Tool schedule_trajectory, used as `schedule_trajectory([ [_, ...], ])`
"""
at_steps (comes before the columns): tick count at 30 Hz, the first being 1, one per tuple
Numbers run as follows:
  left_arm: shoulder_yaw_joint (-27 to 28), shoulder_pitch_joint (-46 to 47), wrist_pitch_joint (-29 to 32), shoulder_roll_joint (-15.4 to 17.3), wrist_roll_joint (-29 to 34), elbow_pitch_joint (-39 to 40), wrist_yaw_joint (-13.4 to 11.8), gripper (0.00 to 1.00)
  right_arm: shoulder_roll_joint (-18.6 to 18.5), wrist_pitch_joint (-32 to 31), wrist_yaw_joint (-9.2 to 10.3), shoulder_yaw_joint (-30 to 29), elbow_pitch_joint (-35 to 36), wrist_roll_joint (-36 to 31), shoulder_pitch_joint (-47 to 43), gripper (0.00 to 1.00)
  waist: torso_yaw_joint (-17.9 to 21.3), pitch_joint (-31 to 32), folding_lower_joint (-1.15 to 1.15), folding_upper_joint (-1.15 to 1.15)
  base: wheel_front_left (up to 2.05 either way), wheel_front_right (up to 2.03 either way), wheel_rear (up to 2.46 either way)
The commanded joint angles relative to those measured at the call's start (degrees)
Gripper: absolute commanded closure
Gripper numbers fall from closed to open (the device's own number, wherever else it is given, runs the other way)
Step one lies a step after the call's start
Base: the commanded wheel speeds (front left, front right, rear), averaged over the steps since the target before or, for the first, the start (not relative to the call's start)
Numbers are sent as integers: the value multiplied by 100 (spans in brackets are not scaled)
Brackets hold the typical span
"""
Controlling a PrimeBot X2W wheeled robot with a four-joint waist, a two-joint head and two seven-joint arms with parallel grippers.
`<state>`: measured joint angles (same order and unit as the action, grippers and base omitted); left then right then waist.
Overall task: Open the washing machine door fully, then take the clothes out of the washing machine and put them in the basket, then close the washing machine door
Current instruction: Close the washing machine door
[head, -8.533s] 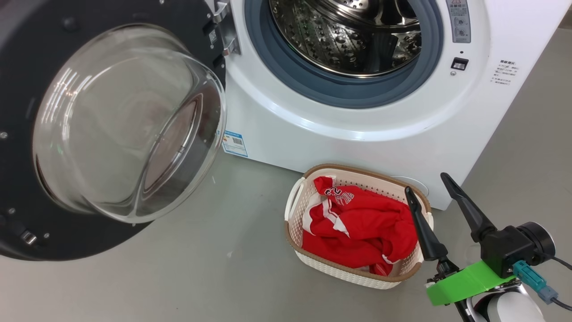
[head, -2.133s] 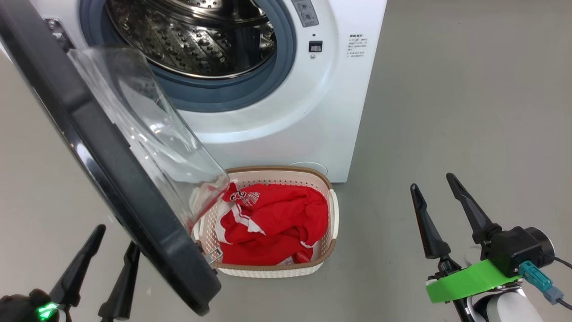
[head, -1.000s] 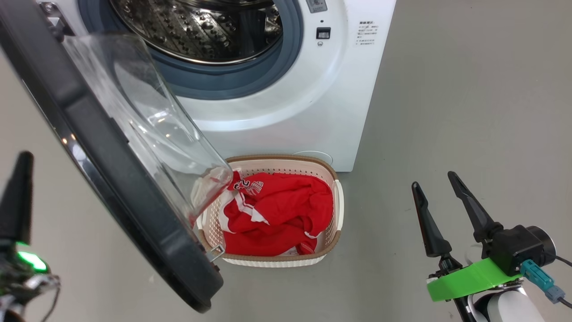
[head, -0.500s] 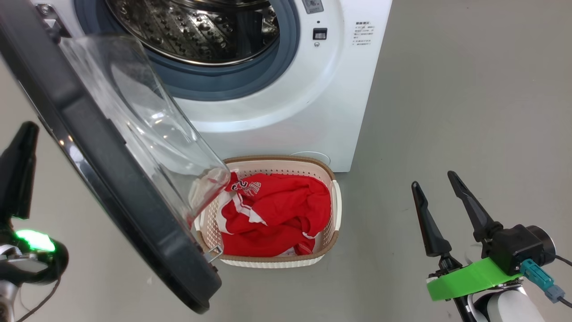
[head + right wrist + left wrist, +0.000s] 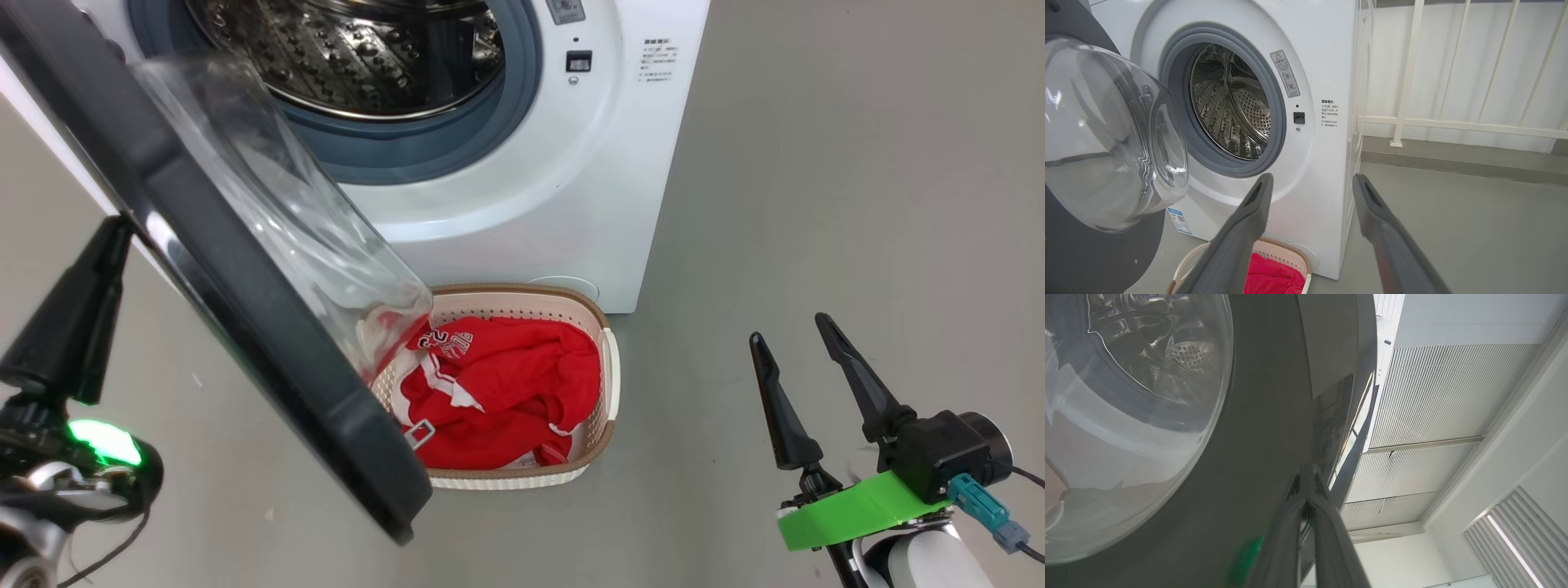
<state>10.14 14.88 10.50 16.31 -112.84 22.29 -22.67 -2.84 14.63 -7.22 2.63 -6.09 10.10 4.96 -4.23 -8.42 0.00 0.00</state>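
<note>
In the head view, the left end effector (image 5: 113, 237) rose at the lower left. Its fingers were clenched together on nothing, with the tip right at the black outer rim of the washing machine door (image 5: 245, 278). The right end effector (image 5: 788, 331) hung at the lower right over the floor (image 5: 857, 163), its fingers spread and released, well apart from the basket (image 5: 610, 384).

The door stood partly open and was seen almost edge-on, its glass bowl bulging toward the washing machine (image 5: 531, 188). The clothes (image 5: 506, 384), red with white trim, lay heaped in the basket on the floor just before the machine. The door's lower edge overlapped the basket's left side. Compared with half a second before, the door had swung slightly nearer the machine and the left end effector had come up to its rim.

In the left wrist view, the shut fingers pointed along the door's dark outer face near its edge, with the glass to the left and a slatted ceiling (image 5: 1433, 396) beyond.

In the right wrist view, the parted fingers framed the machine's white front. The studded drum was open above them and the red clothes showed in the basket below.
</note>
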Motion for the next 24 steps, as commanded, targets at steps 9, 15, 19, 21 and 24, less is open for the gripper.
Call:
schedule_trajectory([
  [9,-97,228,-65,-57,180,85,128,100,-4,37,-26,183,130,71,227,0,198,-123,0,0,0,0,0],
  [15,-240,389,-146,-129,367,-43,299,100,-4,37,-26,179,140,102,295,0,353,-262,0,0,0,0,0],
  [19,-323,528,-148,-126,509,-129,507,100,-4,37,-26,187,145,119,348,0,462,-348,0,0,0,0,0],
  [21,-366,595,-192,-182,565,-190,600,100,-4,37,-26,182,146,133,369,0,509,-374,0,0,0,0,0],
  [24,-470,681,-254,-256,677,-291,706,100,-4,37,-26,186,143,146,384,0,573,-407,0,0,0,0,0],
])
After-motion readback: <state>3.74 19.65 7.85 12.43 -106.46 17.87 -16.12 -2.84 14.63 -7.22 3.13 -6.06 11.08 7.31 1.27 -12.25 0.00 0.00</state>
